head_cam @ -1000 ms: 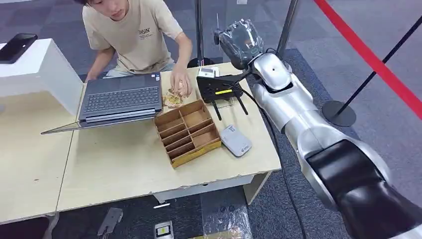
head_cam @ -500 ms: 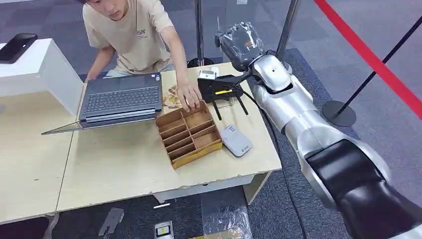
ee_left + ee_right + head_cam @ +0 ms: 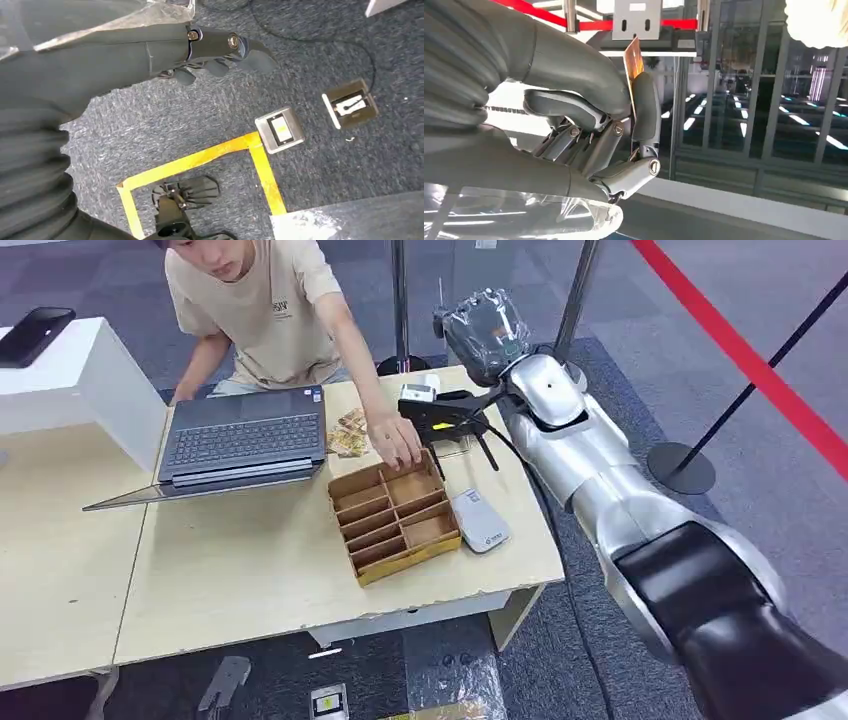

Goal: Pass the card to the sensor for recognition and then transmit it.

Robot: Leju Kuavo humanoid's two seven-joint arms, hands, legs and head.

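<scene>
The right hand [image 3: 589, 135], grey with darker fingers, pinches a thin orange card [image 3: 633, 62] between thumb and a finger, the card standing on edge above the fingertips. In the head view this hand [image 3: 485, 330], under a clear plastic cover, is raised beyond the far edge of the light wooden table [image 3: 250, 580], above the black sensor box with a yellow stripe [image 3: 440, 418]. The left hand [image 3: 210, 50] hangs over grey carpet, fingers extended, holding nothing. A person's hand [image 3: 397, 448] rests on the brown cardboard divided tray [image 3: 395, 523], beside a white card reader [image 3: 480, 522] and an open grey laptop [image 3: 240, 443].
</scene>
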